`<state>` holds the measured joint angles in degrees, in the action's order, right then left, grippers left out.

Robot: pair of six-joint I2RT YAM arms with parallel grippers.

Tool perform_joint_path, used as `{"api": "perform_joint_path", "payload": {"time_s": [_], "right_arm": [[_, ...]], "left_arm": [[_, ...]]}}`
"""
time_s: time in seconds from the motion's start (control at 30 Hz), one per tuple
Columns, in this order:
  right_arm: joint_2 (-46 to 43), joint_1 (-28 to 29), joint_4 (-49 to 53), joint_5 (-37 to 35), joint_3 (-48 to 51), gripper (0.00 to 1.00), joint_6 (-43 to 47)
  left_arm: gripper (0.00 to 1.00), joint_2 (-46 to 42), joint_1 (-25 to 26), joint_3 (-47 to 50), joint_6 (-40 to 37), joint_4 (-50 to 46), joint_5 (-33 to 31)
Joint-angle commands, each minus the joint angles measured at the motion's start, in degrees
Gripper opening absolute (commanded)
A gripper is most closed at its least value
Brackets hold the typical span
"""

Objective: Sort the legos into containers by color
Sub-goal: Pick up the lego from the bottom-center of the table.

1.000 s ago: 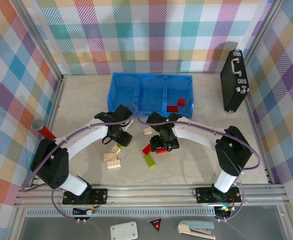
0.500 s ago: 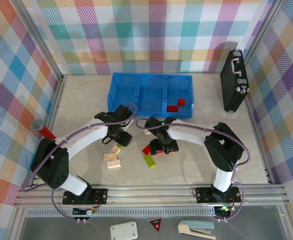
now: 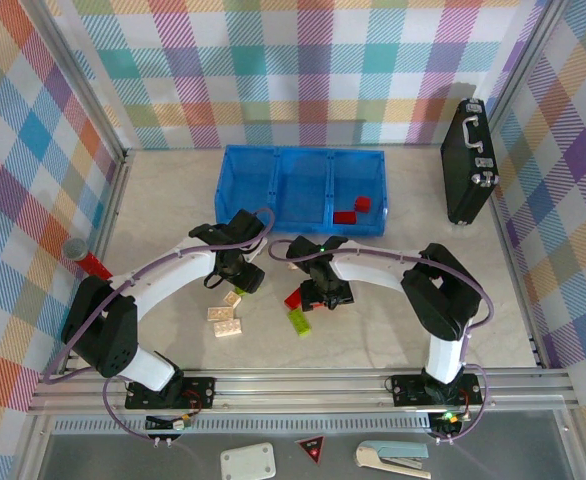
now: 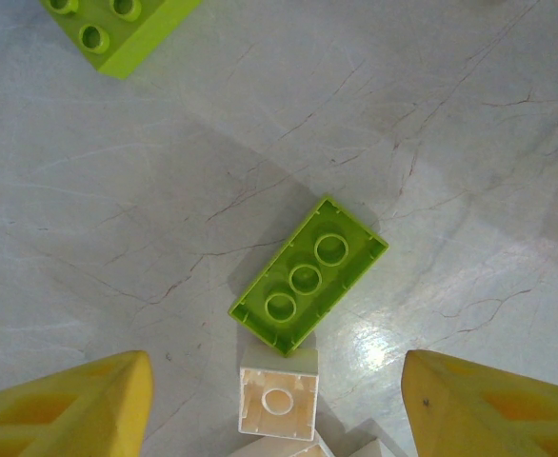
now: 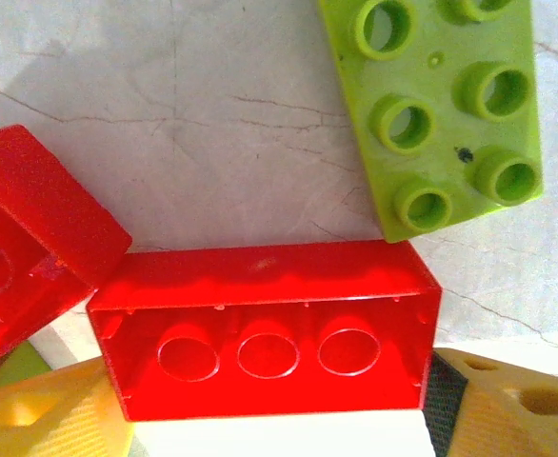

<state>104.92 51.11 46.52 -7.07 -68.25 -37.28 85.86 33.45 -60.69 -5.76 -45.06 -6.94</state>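
My left gripper (image 4: pixel 274 371) hangs with its yellow fingers (image 4: pixel 79 409) wide apart, clamped on nothing; a cream brick (image 4: pixel 279 405) lies hollow side up between them, touching the end of an upturned green brick (image 4: pixel 305 276) on the worktop (image 4: pixel 431 114); my right gripper (image 5: pixel 279 400) has a finger at each end of a long red brick (image 5: pixel 265 328), hollow side up, and I cannot tell whether they press it; a second red brick (image 5: pixel 22 238) crowds its left end, and a studded green brick (image 5: pixel 441 114) lies just past its right; from above, the blue tray (image 3: pixel 273 160) sits beyond both grippers, two red bricks (image 3: pixel 353 211) in its right compartment; a black briefcase (image 3: pixel 470 160) stands far right, a red cylinder (image 3: pixel 86 257) far left.
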Motion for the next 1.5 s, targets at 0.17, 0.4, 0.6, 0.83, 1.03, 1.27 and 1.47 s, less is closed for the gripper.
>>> {"api": "perform_joint_path", "payload": {"time_s": [0.17, 0.4, 0.6, 0.83, 1.03, 1.27, 1.47], "right_arm": [[0.5, 0.8, 0.6, -1.5, -1.1, 0.71, -0.2], [-0.5, 1.2, 1.4, -2.2, -1.1, 0.64, -0.6], [-2.4, 1.3, 2.0, -2.7, -0.6, 0.62, -1.0], [-5.7, 1.1, 3.2, -3.6, 0.0, 0.61, -0.6], [-7.9, -0.9, 5.1, -4.4, -0.7, 0.6, 1.2], [-9.9, -5.9, 6.4, -4.4, -2.5, 0.59, 4.8], [-10.4, -12.7, 6.2, -2.7, -5.7, 0.59, 8.2]], "left_arm": [[0.69, -0.9, -0.5, -1.3, 0.1, -1.1, 0.9], [0.69, -1.1, -0.5, -1.2, 0.1, -1.1, 0.9], [0.69, -1.2, -0.5, -1.3, 0.1, -1.1, 1.0], [0.69, -1.4, -0.5, -1.2, 0.1, -1.1, 0.8], [0.69, -1.7, -0.5, -1.1, 0.1, -1.0, 0.8], [0.69, -1.7, -0.5, -1.1, 0.1, -1.1, 0.7], [0.69, -1.7, -0.5, -1.0, 0.1, -1.1, 0.3]]}}
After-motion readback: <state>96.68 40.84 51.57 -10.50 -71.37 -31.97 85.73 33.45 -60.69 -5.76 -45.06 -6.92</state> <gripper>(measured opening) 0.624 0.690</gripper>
